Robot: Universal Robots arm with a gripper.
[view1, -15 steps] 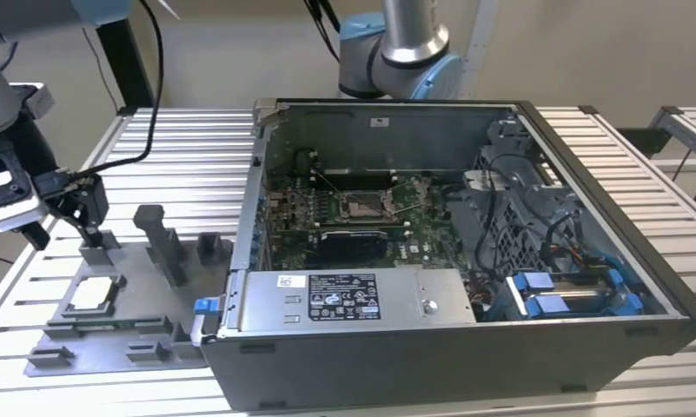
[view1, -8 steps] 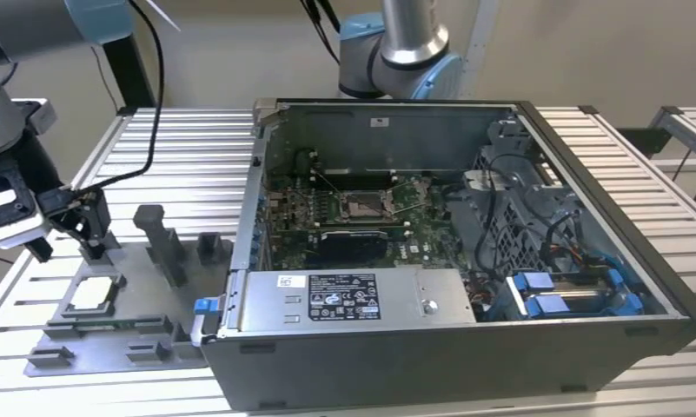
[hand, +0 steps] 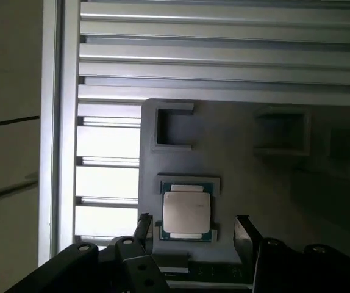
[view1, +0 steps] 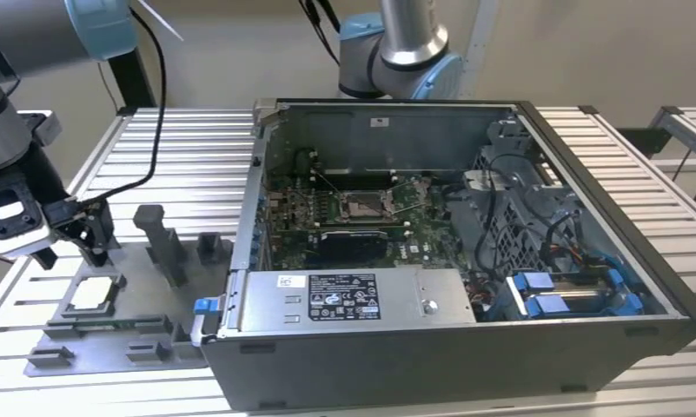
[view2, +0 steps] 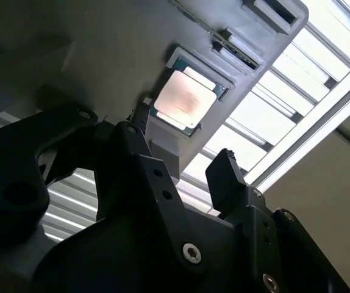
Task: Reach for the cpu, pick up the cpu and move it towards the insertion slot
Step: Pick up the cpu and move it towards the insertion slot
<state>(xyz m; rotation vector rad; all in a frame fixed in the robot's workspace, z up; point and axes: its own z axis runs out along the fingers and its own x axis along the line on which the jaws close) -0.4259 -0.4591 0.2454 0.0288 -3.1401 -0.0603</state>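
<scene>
The cpu (view1: pixel 96 294) is a small flat square chip with a pale silvery top. It lies in a recess of the grey fixture plate (view1: pixel 139 334) at the exterior view's left. My gripper (view1: pixel 69 257) hangs open just above and behind the chip, with nothing between its black fingers. In the first wrist view the cpu (hand: pixel 187 210) sits between the two fingertips (hand: pixel 243 231) of the gripper (hand: pixel 193 229), apart from both. In the second wrist view the cpu (view2: pixel 186 101) lies beyond the gripper (view2: pixel 184 149). The insertion slot (view1: pixel 360 206) is a silver-framed socket on the green board inside the open computer case.
The open computer case (view1: pixel 603 339) takes up the middle and right of the slatted metal table (view1: pixel 185 148). Grey upright fixture blocks (view1: pixel 162 239) stand on the plate right of my gripper. A second robot arm's base (view1: pixel 400 52) stands behind the case. A black cable (view1: pixel 150 130) hangs near my arm.
</scene>
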